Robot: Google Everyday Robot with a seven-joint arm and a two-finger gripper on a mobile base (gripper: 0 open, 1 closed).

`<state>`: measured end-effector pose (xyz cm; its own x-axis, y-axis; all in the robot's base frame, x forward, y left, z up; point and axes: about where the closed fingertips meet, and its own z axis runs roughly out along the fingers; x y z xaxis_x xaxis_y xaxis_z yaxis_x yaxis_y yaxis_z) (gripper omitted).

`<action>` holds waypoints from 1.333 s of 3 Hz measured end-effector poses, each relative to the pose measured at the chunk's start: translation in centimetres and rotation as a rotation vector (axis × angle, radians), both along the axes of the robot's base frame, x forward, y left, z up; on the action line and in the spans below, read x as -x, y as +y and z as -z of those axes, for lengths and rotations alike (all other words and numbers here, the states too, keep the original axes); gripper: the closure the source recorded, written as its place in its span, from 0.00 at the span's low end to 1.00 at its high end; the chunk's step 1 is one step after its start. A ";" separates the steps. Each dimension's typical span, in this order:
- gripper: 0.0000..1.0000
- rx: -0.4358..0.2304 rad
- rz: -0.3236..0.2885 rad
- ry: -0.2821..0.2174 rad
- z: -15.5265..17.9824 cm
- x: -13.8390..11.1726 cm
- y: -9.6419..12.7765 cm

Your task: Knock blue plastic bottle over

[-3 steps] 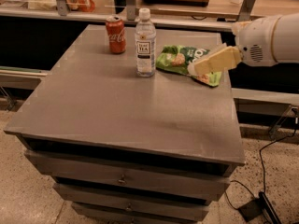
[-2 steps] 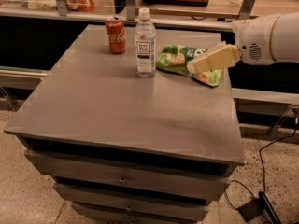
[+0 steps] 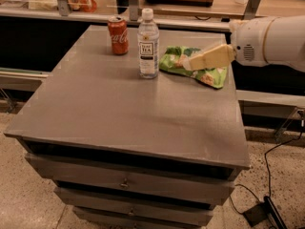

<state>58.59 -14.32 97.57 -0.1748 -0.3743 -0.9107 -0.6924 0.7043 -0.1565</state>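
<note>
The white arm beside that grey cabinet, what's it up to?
A robot arm extends in from the right of the picture, meaning to knock over the clear bottle. Its tool hangs above a green snack bag, just right of the bottle and apart from it. The bottle stands upright on the cabinet top, with a red soda can behind it to the left. Nothing has been tipped yet.

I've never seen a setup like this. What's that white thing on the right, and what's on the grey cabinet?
The white thing is a robot arm reaching in from the right. Its cream-coloured claw sits over a green crinkly snack bag; it seems to hold nothing. The camera looks down at the grey drawer cabinet from its front. On top stand a clear plastic bottle with a white cap and, behind it to the left, a red soda can, both upright.
</note>
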 end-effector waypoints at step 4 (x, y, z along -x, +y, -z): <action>0.00 -0.140 -0.160 -0.105 1.6 -7.8 8.2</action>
<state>66.41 -6.12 95.98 -0.0248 -0.2583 -0.9657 -0.7818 0.6071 -0.1423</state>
